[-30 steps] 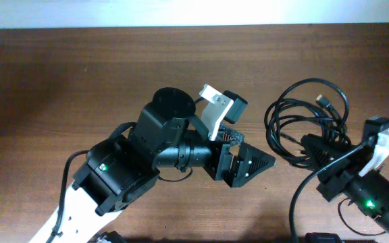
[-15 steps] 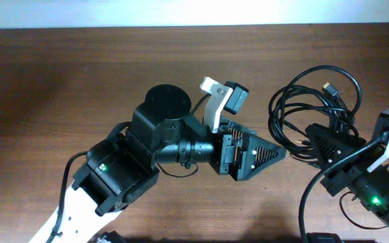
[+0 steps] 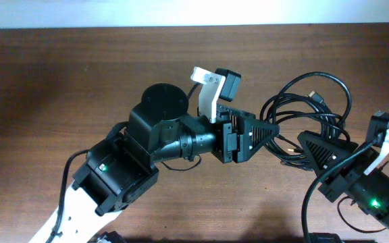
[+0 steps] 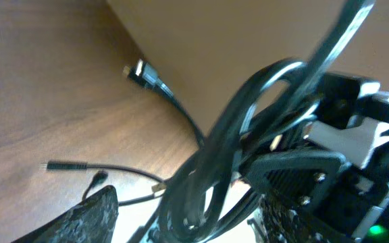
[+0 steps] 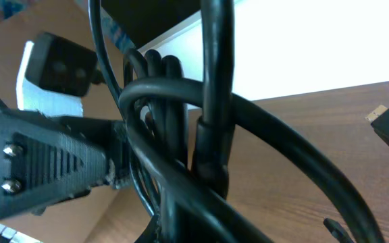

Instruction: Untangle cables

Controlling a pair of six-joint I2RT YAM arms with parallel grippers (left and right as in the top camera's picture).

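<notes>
Cables (image 4: pixel 227 135): looped black bundle over the right side of the wooden table (image 3: pixel 80 67).
Left gripper (image 3: pixel 270 129): fingers seemingly apart, bundle running between them.
Right gripper (image 3: pixel 302 140): against the bundle's lower edge; grip unreadable.

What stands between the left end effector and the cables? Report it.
Nothing visible does. The left end effector has its tip at the left edge of the cables, which cross the middle of its wrist view. The right end effector sits at the bundle's lower right, not between them.
</notes>
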